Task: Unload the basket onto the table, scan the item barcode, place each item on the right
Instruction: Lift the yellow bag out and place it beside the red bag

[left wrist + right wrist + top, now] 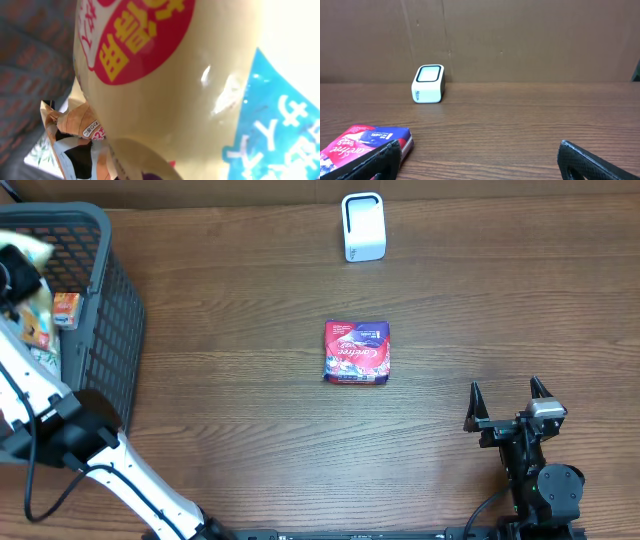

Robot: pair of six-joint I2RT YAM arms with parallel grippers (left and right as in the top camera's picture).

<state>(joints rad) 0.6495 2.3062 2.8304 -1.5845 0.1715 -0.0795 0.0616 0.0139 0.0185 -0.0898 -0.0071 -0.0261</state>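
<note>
Cream packet pressed close to my left wrist camera, up over the basket.

That glossy cream plastic packet with a red disc of yellow lettering fills my left wrist view, and a crumpled orange-and-white wrapper lies just under it. The packet is up over the dark grey plastic mesh basket at the table's far left. My left gripper is above that basket with its jaws fully closed. Its fingers are hidden, so I cannot tell whether they have the packet. A flat red-and-purple pack lies mid-table on the brown wood-grain table. The small white box scanner stands well beyond it at the far edge. My right gripper hangs near the front right, jaws spread wide and holding nothing.
</note>
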